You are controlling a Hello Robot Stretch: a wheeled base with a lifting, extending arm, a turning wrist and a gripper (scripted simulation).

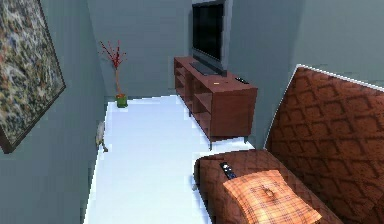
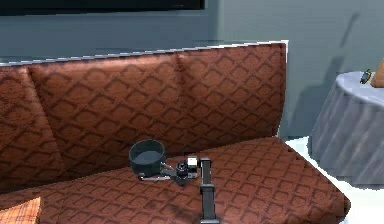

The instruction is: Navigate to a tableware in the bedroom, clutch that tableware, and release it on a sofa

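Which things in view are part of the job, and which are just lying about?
Job:
- dark bowl at the hand; can't tell if held
- sofa

Lying about:
- TV
- wooden stand
- red plant
- wall picture
- cushion
- remote
- round side table

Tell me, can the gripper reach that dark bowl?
Probably yes: the gripper is right at the dark bowl, seen against the sofa, and nothing stands between them.
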